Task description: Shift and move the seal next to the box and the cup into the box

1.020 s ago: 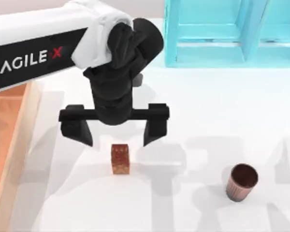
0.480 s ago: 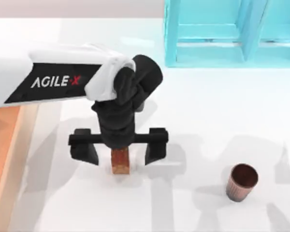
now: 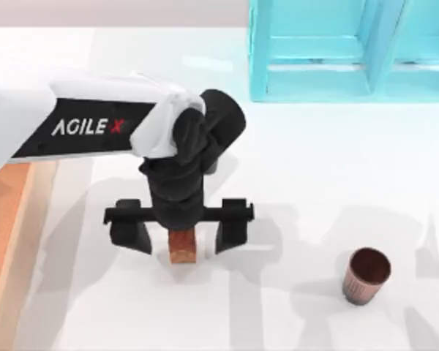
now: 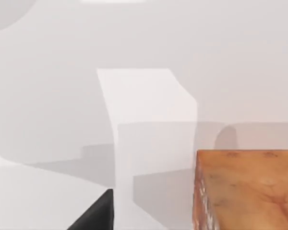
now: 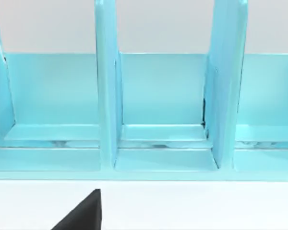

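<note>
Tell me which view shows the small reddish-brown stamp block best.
The top view: the small reddish-brown stamp block stands on the white table between the spread fingers of the left tool, partly covered by the wrist. The left wrist view catches just one cropped corner. The right wrist view faces the turquoise shelf unit.

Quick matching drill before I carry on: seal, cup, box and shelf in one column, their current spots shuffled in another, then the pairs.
1. seal
2. cup
3. box
4. shelf

A. top view's left edge
B. far right of the table
C. between the left tool's open fingers
D. standing alone, near right

Pairs: 1-C, 2-D, 3-A, 4-B
</note>
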